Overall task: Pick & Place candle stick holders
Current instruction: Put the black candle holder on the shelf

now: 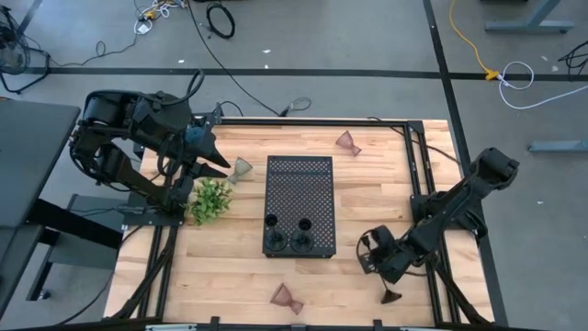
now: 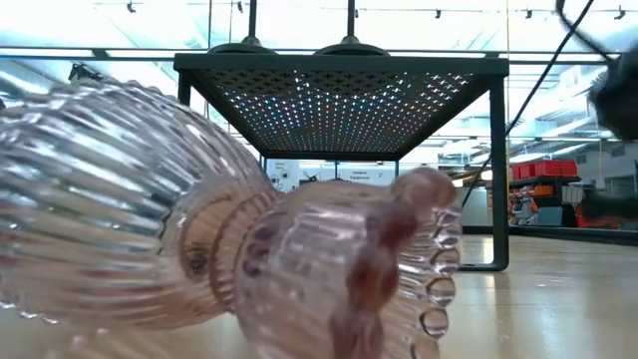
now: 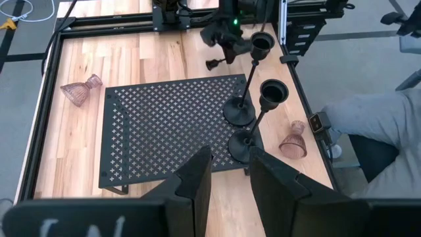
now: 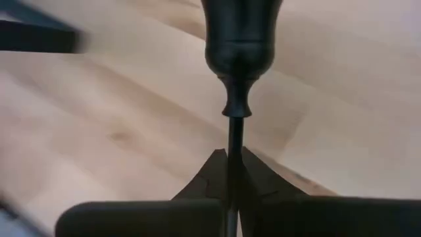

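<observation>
- Pale wooden plank tabletop (image 1: pixel 230 267) inside a black metal frame carries a black perforated rectangular metal tray (image 1: pixel 299 188).
- Two slim black metal candlesticks on round disc bases (image 1: pixel 288 241) stand upright on the tray's near edge.
- Right gripper (image 1: pixel 390 267), near the table's front right, is clenched on a third black candlestick's thin stem (image 4: pixel 233 148).
- Ribbed pinkish glass hourglass cup (image 1: pixel 286 296) lies on its side at the front; another (image 1: pixel 347 142) lies at the back.
- Left gripper (image 1: pixel 220 165), fingers parted, is beside a greenish glass cup (image 1: pixel 242 168) and a leafy green sprig (image 1: pixel 210 199).

Your high view looks straight down on the tray (image 1: pixel 299 204); your low view, at tabletop level, sees it from beneath.
</observation>
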Motion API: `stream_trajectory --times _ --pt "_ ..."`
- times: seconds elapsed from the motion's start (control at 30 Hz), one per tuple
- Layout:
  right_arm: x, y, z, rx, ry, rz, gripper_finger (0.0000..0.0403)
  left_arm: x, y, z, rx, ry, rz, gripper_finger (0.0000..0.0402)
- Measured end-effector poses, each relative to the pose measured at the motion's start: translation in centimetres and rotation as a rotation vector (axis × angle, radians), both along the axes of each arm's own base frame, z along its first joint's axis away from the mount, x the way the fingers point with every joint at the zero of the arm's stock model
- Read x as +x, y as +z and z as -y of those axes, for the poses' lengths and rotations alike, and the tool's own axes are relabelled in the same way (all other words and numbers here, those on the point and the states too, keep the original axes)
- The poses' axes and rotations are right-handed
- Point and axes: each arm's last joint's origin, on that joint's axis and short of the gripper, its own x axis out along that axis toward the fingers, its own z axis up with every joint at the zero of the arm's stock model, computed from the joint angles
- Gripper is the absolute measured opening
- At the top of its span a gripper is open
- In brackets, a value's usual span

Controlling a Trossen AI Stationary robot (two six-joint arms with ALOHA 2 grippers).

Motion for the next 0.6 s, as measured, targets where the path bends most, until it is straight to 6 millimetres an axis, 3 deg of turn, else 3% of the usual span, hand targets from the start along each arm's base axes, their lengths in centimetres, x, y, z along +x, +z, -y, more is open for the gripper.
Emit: stream_trajectory --times 0.27,0.6 --pt "-1.8 5.0 2.6 -0.183 0.032 0.222 0.0004 0.0 0.0 0.0 -0.001 0.0 0.0 0.0107" --pt "-1.8 11.1 3.9 -0.59 0.178 0.55 0.0002 0.0 0.0 -0.1 0.012 0.022 0.002 0.0107"
